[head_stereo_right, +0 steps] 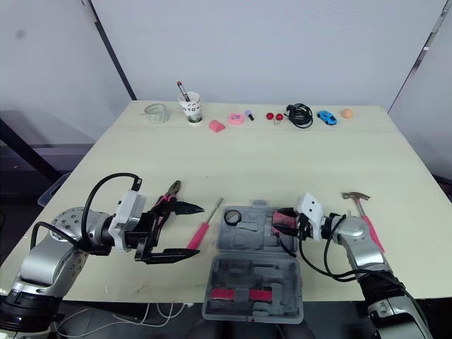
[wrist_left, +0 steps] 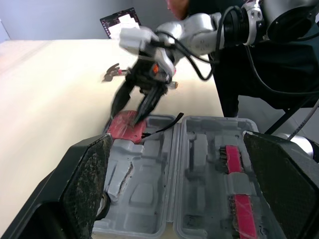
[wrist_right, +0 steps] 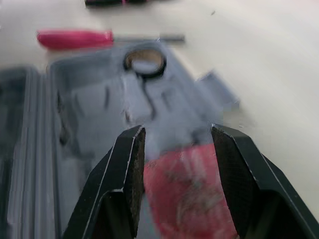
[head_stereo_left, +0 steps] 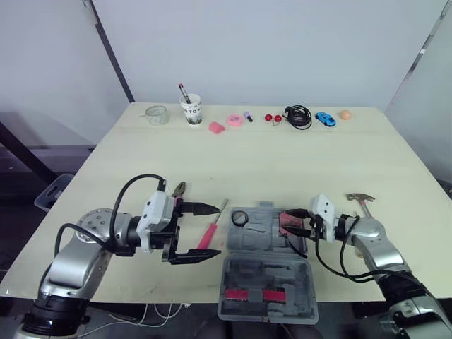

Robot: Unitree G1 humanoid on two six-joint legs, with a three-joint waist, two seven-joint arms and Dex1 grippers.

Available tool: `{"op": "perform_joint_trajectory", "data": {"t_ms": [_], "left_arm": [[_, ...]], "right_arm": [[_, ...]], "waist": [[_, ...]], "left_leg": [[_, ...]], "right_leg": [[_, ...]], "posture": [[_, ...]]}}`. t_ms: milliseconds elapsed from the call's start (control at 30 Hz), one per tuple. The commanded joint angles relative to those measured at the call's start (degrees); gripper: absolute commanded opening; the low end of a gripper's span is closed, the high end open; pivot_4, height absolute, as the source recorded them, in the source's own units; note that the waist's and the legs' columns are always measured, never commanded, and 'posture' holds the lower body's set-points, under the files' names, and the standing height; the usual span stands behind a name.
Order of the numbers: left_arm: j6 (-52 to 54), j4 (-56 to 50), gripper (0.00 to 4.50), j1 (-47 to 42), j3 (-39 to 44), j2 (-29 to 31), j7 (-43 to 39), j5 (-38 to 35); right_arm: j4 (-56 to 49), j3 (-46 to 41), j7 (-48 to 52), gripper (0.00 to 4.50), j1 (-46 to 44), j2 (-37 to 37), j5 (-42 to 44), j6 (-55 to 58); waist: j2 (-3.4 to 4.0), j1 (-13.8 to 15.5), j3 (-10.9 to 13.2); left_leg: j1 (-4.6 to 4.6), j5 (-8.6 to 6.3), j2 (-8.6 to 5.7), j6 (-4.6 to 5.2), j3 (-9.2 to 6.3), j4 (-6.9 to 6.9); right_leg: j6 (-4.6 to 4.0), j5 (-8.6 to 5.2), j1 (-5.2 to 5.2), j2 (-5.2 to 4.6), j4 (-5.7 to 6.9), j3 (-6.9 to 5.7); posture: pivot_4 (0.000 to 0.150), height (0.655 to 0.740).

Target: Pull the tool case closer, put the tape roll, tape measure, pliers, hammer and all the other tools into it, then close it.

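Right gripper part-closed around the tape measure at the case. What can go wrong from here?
1. The tape measure lies at the edge of the tool case and may not be seated; the lid could jam on it.
2. A black cable by the right gripper droops into the tray and may snag.

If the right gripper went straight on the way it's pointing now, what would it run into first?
Most likely the red flat tape measure at the open grey plastic tool case, between the right gripper's part-closed fingers; how much gap remains is hard to judge.
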Motion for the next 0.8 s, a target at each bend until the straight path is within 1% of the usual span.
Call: {"op": "perform_joint_trajectory", "data": {"t_ms": [33,167,233,300,333,400,533,667,733,800], "left_arm": [[-0.5,-1.2,4.5,0.1,1.7,0.7,0.0,-0.5],[-0.5,-1.4,4.5,0.5,1.9,0.9,0.2,-0.6],[-0.5,-1.4,4.5,0.7,2.0,1.0,0.3,-0.7],[-0.5,-1.4,4.5,1.0,2.1,0.9,0.5,-0.7],[-0.4,-1.5,4.5,1.2,2.1,0.6,0.8,-0.8],[0.0,-1.4,4.5,1.7,2.3,-0.2,1.8,-1.4],[0.3,-0.8,4.5,3.1,3.1,-1.7,4.2,-1.7],[0.4,-0.3,4.5,4.0,3.4,-2.8,6.4,-0.8],[-1.1,0.6,4.5,4.1,3.7,-4.1,8.6,0.8],[-0.3,1.0,4.5,5.2,5.0,-5.1,11.7,0.9]], "right_arm": [[5.3,1.5,-1.4,2.19,-0.9,-0.4,-3.2,-1.2],[10.3,3.5,-2.2,2.19,-1.4,-1.0,-6.0,1.3],[11.0,4.0,-2.1,2.19,-1.5,-1.1,-6.0,3.0],[11.1,4.7,-2.2,2.19,-1.4,-1.4,-6.4,4.8],[10.9,4.3,-2.7,2.19,-1.3,-1.1,-6.0,3.5],[9.1,2.8,-3.1,2.19,-1.0,-0.4,-4.0,0.7],[3.7,0.2,-4.0,2.19,-0.3,0.5,-1.0,-2.0],[-0.2,-1.0,-5.6,2.19,0.3,0.7,0.4,-1.8],[-3.4,-2.1,-5.9,2.19,1.2,0.7,2.0,-1.3],[-11.0,-5.6,-8.1,2.19,3.8,0.4,5.5,0.6]], "waist": [[-0.01,0.0,0.0],[-0.17,0.0,-0.2],[-0.23,0.0,-0.2],[-0.24,0.0,-0.2],[-0.25,0.0,-0.2],[-0.25,0.1,-0.2],[-0.15,0.0,-0.1],[-0.03,0.0,0.0],[0.07,0.0,0.1],[0.11,0.0,0.1]], "left_leg": [[0.02,0.0,0.0,0.0,0.0,0.0],[0.17,0.0,0.01,0.0,-0.02,0.0],[0.27,0.0,0.02,0.0,-0.02,0.01],[0.5,0.0,0.02,0.0,-0.03,0.0],[0.68,0.0,0.02,0.0,-0.03,0.0],[1.06,-0.01,0.04,0.0,-0.06,-0.03],[1.03,-0.01,0.04,0.0,-0.19,-0.03],[0.89,-0.01,0.04,0.0,-0.19,-0.06],[0.85,-0.01,0.04,-0.01,-0.18,-0.06],[0.84,-0.01,0.03,-0.01,-0.16,-0.06]], "right_leg": [[0.0,0.0,0.0,0.0,0.0,0.01],[-0.01,0.0,0.12,0.0,0.02,0.03],[-0.02,-0.01,0.23,0.0,0.03,0.04],[-0.24,-0.13,0.44,-0.01,0.03,0.08],[-0.24,-0.14,0.6,-0.01,0.02,0.09],[-0.25,-0.16,1.04,-0.03,-0.07,0.06],[-0.25,-0.15,1.02,-0.06,-0.07,0.08],[-0.24,-0.14,0.88,-0.07,-0.07,0.07],[-0.24,-0.14,0.84,-0.07,-0.07,0.08],[-0.24,-0.14,0.82,-0.08,-0.07,0.1]], "posture": [[0.15,0.74],[0.15,0.74],[0.15,0.74],[0.15,0.74],[0.15,0.74],[0.15,0.74],[0.15,0.74],[0.15,0.74],[0.15,0.74],[0.15,0.74]]}}
